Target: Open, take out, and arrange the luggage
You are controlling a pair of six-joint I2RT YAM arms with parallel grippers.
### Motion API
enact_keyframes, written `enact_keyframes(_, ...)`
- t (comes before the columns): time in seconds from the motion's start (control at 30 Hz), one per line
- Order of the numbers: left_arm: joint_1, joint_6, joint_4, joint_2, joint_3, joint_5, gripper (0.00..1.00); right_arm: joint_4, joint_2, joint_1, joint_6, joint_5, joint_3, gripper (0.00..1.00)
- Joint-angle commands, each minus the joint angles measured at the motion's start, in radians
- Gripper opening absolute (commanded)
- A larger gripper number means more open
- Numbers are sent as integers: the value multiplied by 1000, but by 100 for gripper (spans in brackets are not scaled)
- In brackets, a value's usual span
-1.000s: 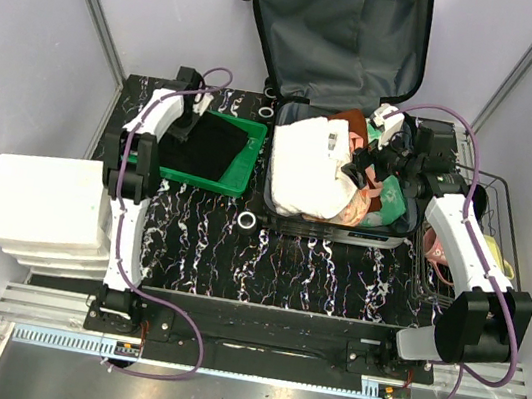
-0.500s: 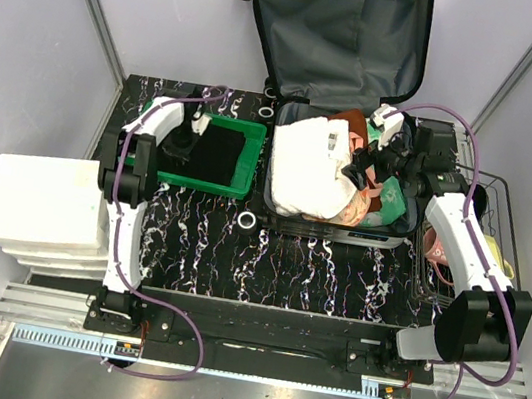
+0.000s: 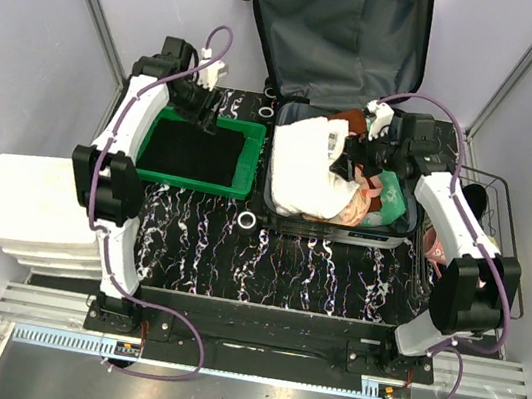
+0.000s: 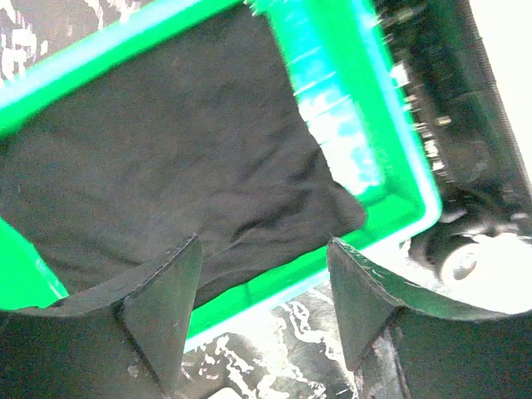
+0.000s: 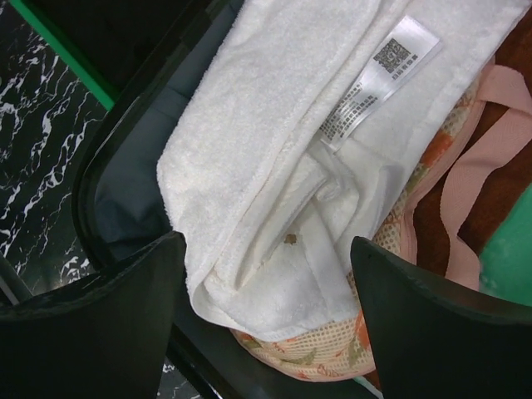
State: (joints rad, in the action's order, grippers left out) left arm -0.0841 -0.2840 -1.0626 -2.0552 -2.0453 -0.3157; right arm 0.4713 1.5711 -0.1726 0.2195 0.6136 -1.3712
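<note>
Overhead, you see the suitcase (image 3: 339,29) open, lid raised, just right of the green bin (image 3: 202,187). Your left wrist view: left gripper (image 4: 264,245) spread apart, empty, above black cloth (image 4: 166,166) in that bin. Your right wrist view: right gripper (image 5: 266,245) wide apart over the suitcase's white towel (image 5: 274,125).

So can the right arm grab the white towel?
Probably yes. The right gripper hangs open just above the white towel, which lies on top in the luggage, with nothing between them.

Luggage (image 3: 343,30) lined in matt fabric; bin (image 4: 366,108) glossy plastic.
</note>
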Motion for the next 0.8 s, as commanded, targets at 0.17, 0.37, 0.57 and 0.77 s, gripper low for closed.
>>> enact_keyframes(0.17, -100, -63, 110, 142, 37, -191, 68, -27, 156, -27, -169, -250, -169, 98)
enact_keyframes(0.37, -112, -53, 130, 148, 43, -178, 68, -5, 270, -28, -255, -196, -265, 96)
enact_keyframes(0.57, -112, -50, 133, 144, 43, -172, 68, -10, 339, -33, -307, -150, -310, 92)
enact_keyframes(0.77, -112, -49, 135, 138, 43, -183, 68, -17, 346, -60, -299, -89, -335, 82)
